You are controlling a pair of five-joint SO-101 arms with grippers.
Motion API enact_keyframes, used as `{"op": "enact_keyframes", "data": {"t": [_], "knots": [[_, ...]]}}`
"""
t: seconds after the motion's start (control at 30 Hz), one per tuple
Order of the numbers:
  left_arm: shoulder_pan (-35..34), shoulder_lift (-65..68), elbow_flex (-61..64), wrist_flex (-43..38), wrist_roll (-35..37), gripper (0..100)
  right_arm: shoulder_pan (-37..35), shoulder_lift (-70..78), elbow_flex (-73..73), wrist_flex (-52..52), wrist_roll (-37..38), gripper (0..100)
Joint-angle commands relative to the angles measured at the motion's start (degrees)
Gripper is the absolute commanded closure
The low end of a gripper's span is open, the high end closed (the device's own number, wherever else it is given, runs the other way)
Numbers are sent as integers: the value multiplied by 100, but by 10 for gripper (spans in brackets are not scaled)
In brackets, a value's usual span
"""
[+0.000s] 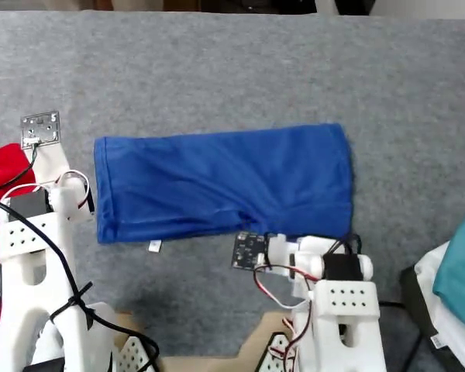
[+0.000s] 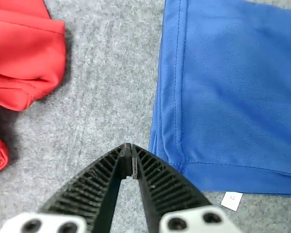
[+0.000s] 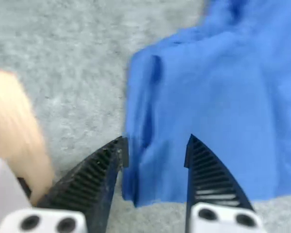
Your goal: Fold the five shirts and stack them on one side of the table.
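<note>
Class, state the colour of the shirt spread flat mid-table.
The shirt is plain blue; the high view shows it best.

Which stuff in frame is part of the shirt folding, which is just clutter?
Job: blue shirt, spread flat; red shirt, bunched; teal and white cloth pile, probably shirts; left gripper, shut; right gripper, open at the blue shirt's edge.
Clutter: small white tag beside the blue shirt; cardboard by the arm bases.

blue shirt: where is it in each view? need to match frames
High view: blue shirt lies flat across the table's middle.
Left wrist view: its hemmed corner, just past the shut left gripper.
Right wrist view: its edge, between the fingers of the open right gripper.
Shared landmark: white tag by the hem, high and left wrist views.
</note>
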Motion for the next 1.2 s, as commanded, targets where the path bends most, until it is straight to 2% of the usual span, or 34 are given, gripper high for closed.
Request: {"op": "enact_keyframes", "data": {"t": [0.0, 0.27, 0.63, 1.0, 1.17], "knots": [[-44, -101, -35, 18, -18, 980, -40, -31, 268, -220, 53, 800], [-44, -101, -35, 26, -26, 980, -40, -13, 549, -422, 62, 801], [-53, -101, -35, 26, 0, 980, -31, 66, 576, -141, 229, 804], [-53, -110, -88, 211, -35, 980, -22, 1903, -40, -475, 237, 804], [-53, -145, -114, 255, -35, 980, 154, 2009, -75, -624, 229, 804]]}}
